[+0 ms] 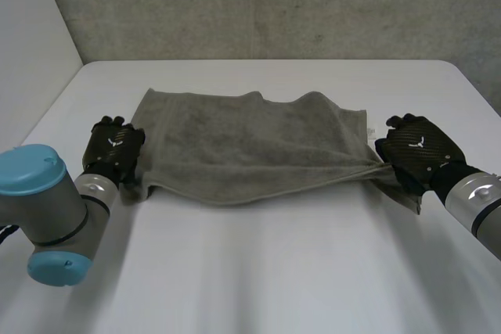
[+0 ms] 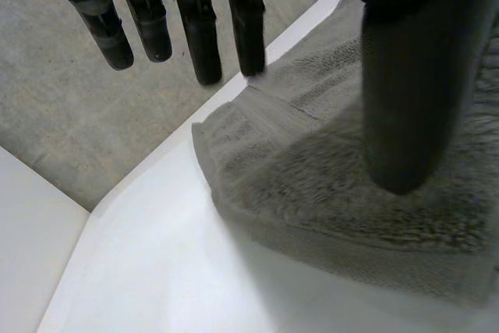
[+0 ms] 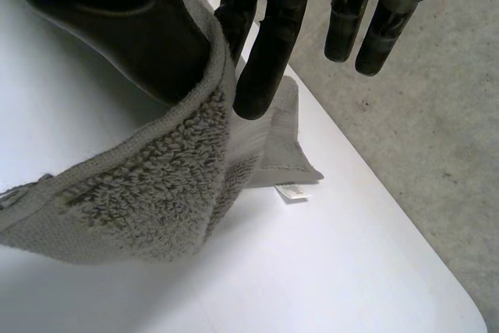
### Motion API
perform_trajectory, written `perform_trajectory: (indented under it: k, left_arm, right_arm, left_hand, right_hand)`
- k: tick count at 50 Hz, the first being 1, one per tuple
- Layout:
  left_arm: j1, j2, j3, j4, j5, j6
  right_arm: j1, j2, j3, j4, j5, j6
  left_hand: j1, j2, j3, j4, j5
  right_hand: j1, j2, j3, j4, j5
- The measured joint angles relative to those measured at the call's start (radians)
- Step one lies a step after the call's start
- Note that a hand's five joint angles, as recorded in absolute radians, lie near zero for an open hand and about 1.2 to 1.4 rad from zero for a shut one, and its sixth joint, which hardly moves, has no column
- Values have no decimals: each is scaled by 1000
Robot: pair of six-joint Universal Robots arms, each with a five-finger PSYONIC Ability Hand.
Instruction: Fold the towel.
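Item count: one grey terry-cloth towel (image 1: 250,142), one white rectangular worktop (image 1: 274,271), two black robot hands, one small white label (image 3: 290,191).

The towel lies on the worktop, doubled into a long two-layer band that spans the space between the two hands.

The left hand (image 1: 116,146) sits at the short edge of the towel on its own side. In the left wrist view its fingers (image 2: 199,37) are straight and spread, clear of the cloth, above the towel corner. The thumb (image 2: 405,99) extends over the upper layer; contact cannot be confirmed. This hand pinches nothing.

The right hand (image 1: 419,150) sits at the opposite short edge. In the right wrist view the thumb (image 3: 132,29) and one finger (image 3: 265,60) are pressed together on the towel edge and pinch it. The cloth rises from the worktop up to this grip. The remaining fingers (image 3: 374,29) are straight and apart from the cloth. The label is attached to the towel and sticks out from its corner, below the fingertips of this hand.
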Motion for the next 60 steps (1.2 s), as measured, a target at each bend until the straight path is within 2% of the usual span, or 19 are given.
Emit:
perform_trajectory:
  k: [3, 6, 12, 15, 19, 21, 26, 32, 40, 45, 51, 56, 60]
  left_arm:
    - [-1, 0, 0, -6, 4, -1]
    - [-3, 2, -1, -15, 7, -1]
    - [-6, 12, -7, -62, 11, -3]
    - [-6, 23, -12, -92, 12, -5]
    - [-16, 51, -27, -140, 20, -9]
    - [-30, 67, -36, -168, 31, -14]
    - [-66, 100, -46, -234, 57, -42]
    - [-90, 129, -46, -301, 75, -136]
    - [-83, 117, -21, -290, 64, -224]
    - [-85, 65, 17, -233, 18, -231]
    - [-97, -16, 78, -187, -109, -222]
    - [-108, -67, 115, -178, -164, -216]
    - [-114, -90, 131, -178, -174, -215]
  right_arm:
    - [-2, 0, 0, 1, 2, 0]
    - [-2, 0, 0, 1, 5, 0]
    - [-15, -4, -2, 1, 9, 1]
    - [-19, -8, -3, 4, 9, 2]
    - [-18, -12, -2, 14, 9, 3]
    - [-17, -12, -1, 20, 8, 3]
    - [-14, -10, 2, 28, 5, 3]
    - [-14, -9, 3, 29, 3, 2]
    - [-14, -7, 4, 28, 2, 2]
    - [-13, -4, 6, 28, 3, 2]
    - [-13, -2, 7, 28, 4, 2]
    - [-13, 0, 7, 28, 4, 2]
    - [-13, 4, 7, 28, 5, 2]
  left_hand:
    - [261, 270, 0, 0, 248]
    - [409, 415, 0, 0, 405]
    - [452, 456, 0, 0, 454]
    - [301, 300, 0, 0, 299]
    - [-226, -243, 0, 0, -245]
    - [-323, -366, 0, 0, -386]
    - [-326, -376, 0, 0, -397]
    - [-326, -376, 0, 0, -397]
    - [-326, -376, 0, 0, -397]
    - [-326, -376, 0, 0, -397]
    - [-326, -365, 0, 0, -374]
    - [-287, -264, 0, 0, -258]
    - [-97, -83, 0, 0, -95]
  right_hand:
    - [0, 0, 0, 0, 0]
    - [0, 0, 0, 0, 0]
    - [0, 0, 0, 0, 0]
    - [0, 0, 0, 0, 0]
    - [0, 0, 0, 0, 0]
    - [0, 0, 0, 0, 0]
    - [0, 0, 0, 0, 0]
    - [0, 0, 0, 0, 0]
    - [0, 0, 0, 0, 0]
    - [0, 0, 0, 0, 0]
    - [0, 0, 0, 0, 0]
    - [0, 0, 0, 0, 0]
    - [0, 0, 0, 0, 0]
